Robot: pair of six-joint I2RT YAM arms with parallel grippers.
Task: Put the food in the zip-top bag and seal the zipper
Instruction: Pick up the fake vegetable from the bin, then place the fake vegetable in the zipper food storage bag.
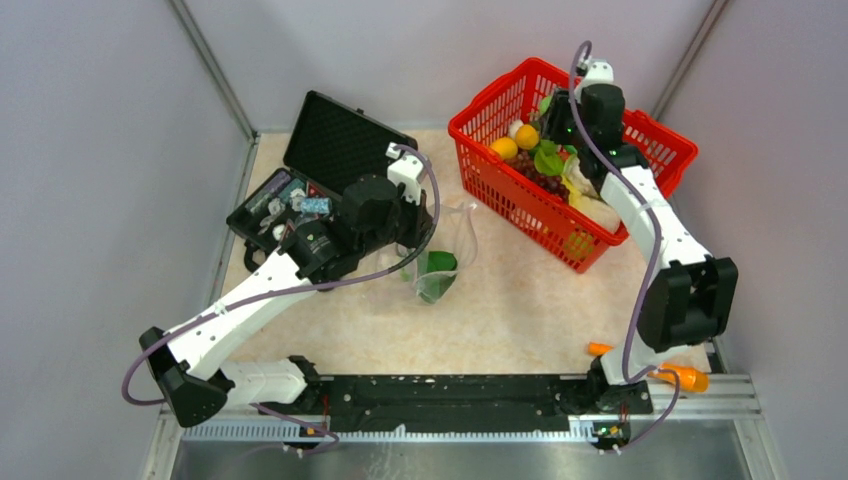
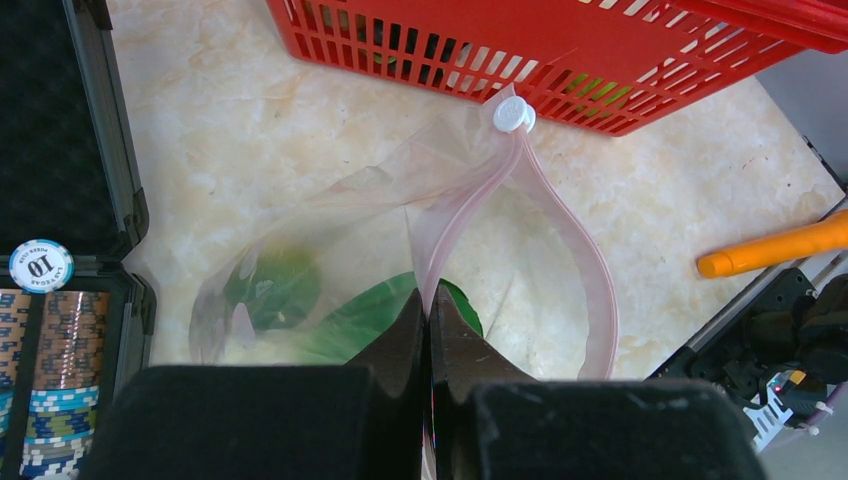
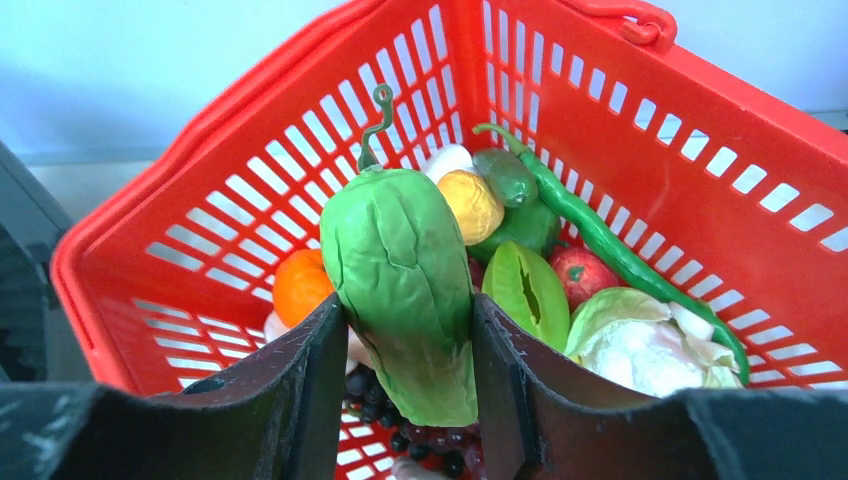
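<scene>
While the right gripper (image 3: 408, 310) hung over the red basket (image 1: 497, 190), its jaws were clamped on a green pepper (image 3: 400, 260), pressing the body from both sides with the curled stem up. Remaining food (image 3: 620, 340) lay heaped inside the basket beneath it: cabbage, citrus, grapes, a long bean.

The zip-top bag (image 2: 330, 220) hung from the left gripper just outside the basket's long wall, on the side toward the arm bases. Green leafy pieces (image 2: 275, 285) were already inside it. The left gripper (image 2: 428, 300) was pinched tight on one lip of the mouth, so the pink zipper (image 2: 565, 225) bowed into an open loop, its white slider (image 2: 513, 114) at the end nearest the basket. A black case (image 1: 330, 140) stood well apart from the basket, beyond the bag.

Handling notes (judgement):
- The pepper looked like light, rigid, smooth plastic. A grip across the widest part suits it. The glossy skin could slip if tilted.
- The bag film looked thin, limp and slick, with no shape of its own. The zipper strip is the only stiff part, so that is the place to hold it.
- The mouth opening looked narrow for the pepper, so it should go in end-first.
</scene>
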